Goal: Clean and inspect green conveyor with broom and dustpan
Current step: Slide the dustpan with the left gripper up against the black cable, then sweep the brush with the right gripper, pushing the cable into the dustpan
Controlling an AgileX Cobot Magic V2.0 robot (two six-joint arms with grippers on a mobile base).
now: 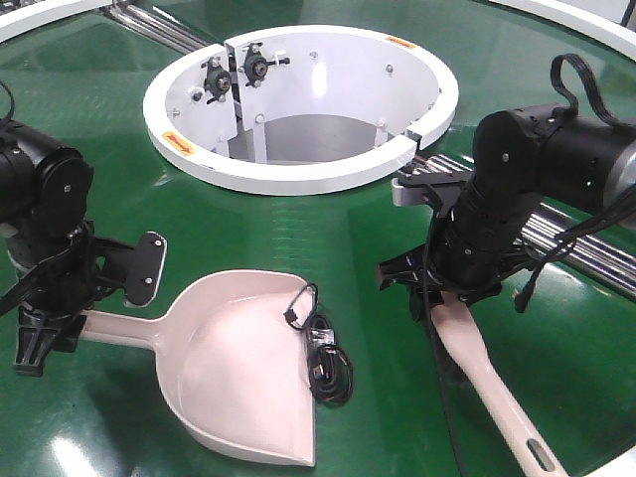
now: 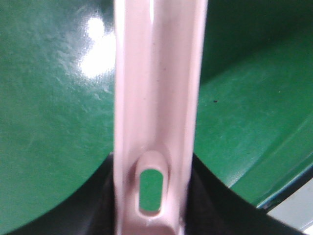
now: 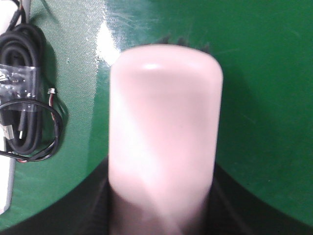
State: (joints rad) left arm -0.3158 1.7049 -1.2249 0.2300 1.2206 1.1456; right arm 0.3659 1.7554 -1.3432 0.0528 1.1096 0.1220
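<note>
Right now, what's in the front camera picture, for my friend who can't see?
A dustpan with a black cable bundle at its edge lies on the green conveyor, the left gripper at its handle. The right gripper is over the broom. A white ring hub sits behind.

High front view, two close downward wrist views — all on green conveyor (image 1: pixel 328 229)

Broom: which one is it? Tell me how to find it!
Start at the white ring hub on the green conveyor and look to the right gripper. The broom pokes out below it: a slim pink stick, not the wide pink dustpan with the black cable.
</note>
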